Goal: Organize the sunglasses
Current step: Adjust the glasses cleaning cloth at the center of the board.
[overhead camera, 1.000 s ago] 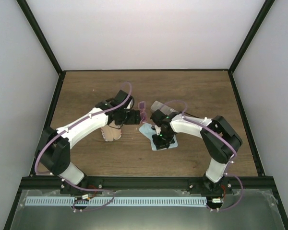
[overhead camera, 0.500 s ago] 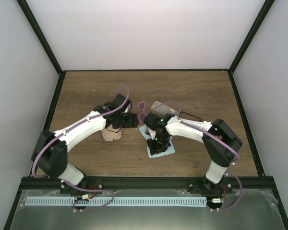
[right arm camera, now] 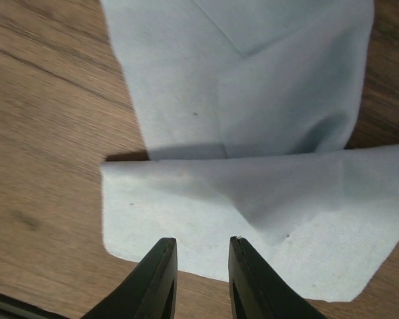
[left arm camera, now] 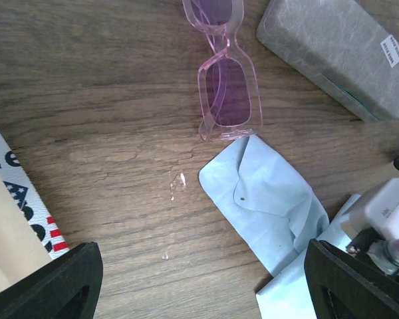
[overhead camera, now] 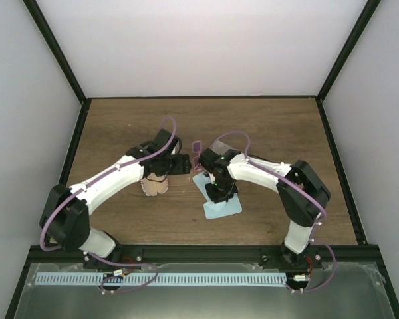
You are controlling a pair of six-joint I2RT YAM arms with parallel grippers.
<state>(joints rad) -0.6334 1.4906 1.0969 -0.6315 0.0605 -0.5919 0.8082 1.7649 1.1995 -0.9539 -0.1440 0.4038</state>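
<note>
The pink-lensed sunglasses lie folded on the wooden table, just beyond a light blue cloth. My left gripper hovers over bare wood short of them, open wide, with nothing between its fingers. My right gripper hangs low over a second blue cloth. Its jaws stand a narrow gap apart with nothing between them. That cloth overlaps the first one.
A grey case lies right of the sunglasses. An open case with a flag-striped cover and tan lining sits under my left arm. Part of the right arm shows at the left wrist view's right edge.
My right gripper moved left toward the middle, and its jaws opened a little. The lower blue cloth now lies flatter and nearer the front edge. The left gripper drifted slightly left.
</note>
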